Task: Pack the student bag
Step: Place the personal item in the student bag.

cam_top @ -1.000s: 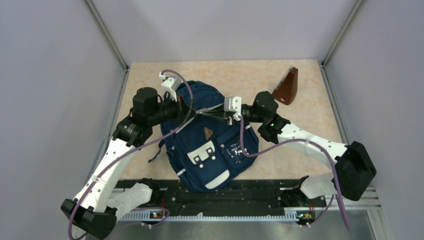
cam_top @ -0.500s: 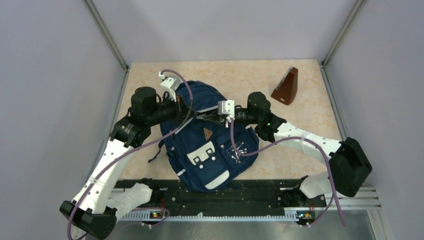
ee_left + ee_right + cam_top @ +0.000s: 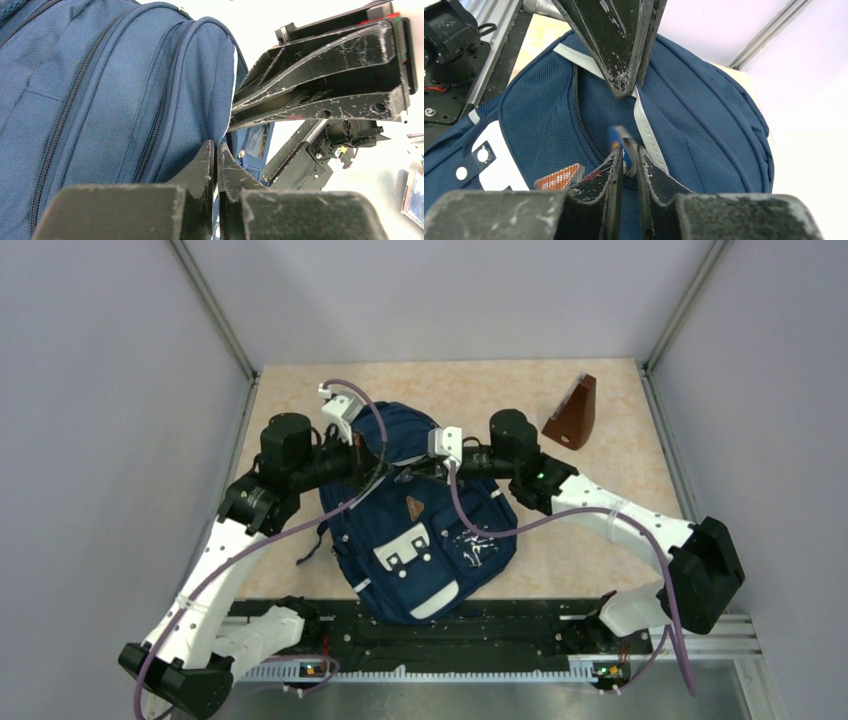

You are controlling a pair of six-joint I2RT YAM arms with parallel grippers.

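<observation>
Top external, left gripper [image 3: 378,468] clenched on the top seam of the student bag [image 3: 385,525], bag lying mid table [image 3: 500,390], right gripper [image 3: 412,470] meeting it there, jaws barely parted, hold impossible to tell, brown wedge [image 3: 572,415] far right.

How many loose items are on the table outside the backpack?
1: a brown wedge-shaped object at the table's far right corner, clear of the backpack. Others may hide beneath it.
</observation>
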